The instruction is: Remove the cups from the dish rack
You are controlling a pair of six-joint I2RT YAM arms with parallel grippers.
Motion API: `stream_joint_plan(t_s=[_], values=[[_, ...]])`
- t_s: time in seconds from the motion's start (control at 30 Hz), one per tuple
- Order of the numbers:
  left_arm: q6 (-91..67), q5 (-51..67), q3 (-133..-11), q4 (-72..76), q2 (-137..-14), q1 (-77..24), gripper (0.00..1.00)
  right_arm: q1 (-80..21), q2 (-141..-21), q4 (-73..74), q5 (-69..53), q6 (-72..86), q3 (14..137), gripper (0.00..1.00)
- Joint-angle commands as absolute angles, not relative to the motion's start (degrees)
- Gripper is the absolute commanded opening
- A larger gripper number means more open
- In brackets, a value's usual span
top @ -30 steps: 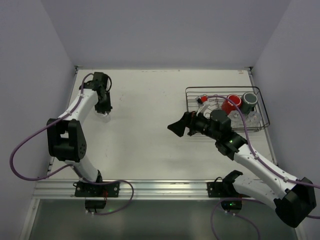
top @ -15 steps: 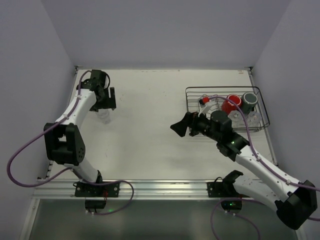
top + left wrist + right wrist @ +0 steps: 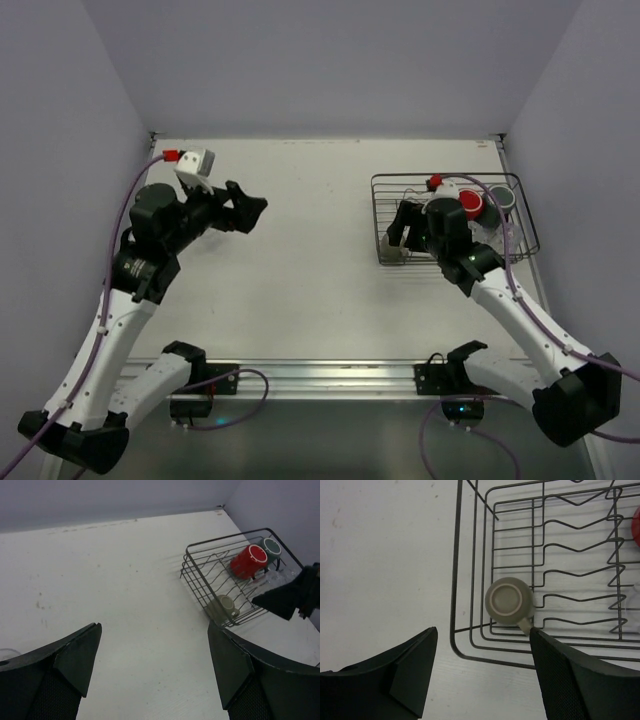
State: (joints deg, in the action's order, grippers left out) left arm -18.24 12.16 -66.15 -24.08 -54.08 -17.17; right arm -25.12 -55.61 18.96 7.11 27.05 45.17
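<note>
Right gripper hangs straight over the near-left corner of the rectangular black wire dish rack, fingers spread wide with nothing in them. The small round olive-tan mug with a handle sits just inside that corner, so my guess is that it's the target and the fingers are spread to go down around it. Its handle points toward the near wall of the rack, which could crowd a finger on that side. I can't tell whether the mug is mouth up or mouth down.

The round red cup and the round dark grey cup lie side by side at the rack's far right end, and there's something clear and blurry near them that I can't make out.

Left gripper is held up above the white table, well away from the rack, fingers also apart and empty. Looks like it's keeping out of the way.
</note>
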Motion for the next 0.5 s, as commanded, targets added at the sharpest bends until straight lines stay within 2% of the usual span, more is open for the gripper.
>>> stream_joint_plan(t_s=[0.0, 0.17, 0.27, 0.47], values=[[-19.08, 19.25, -55.57, -19.08, -49.08, -17.67, 0.94, -24.7, -61.42, 25.39, 13.78, 22.59, 52.11, 0.77], [-16.7, 18.81, -48.62, -17.49, -42.28, -17.67, 0.95, -24.7, -70.39, 29.35, 13.71, 21.01, 57.99, 0.7], [-16.26, 19.51, -45.98, -15.56, -39.47, -17.67, 0.95, -24.7, -74.52, 31.29, 15.9, 20.74, 60.55, 0.7], [-15.56, 21.01, -44.39, -14.5, -36.91, -17.67, 0.95, -24.78, -81.11, 32.08, 15.3, 21.0, 62.14, 0.66]])
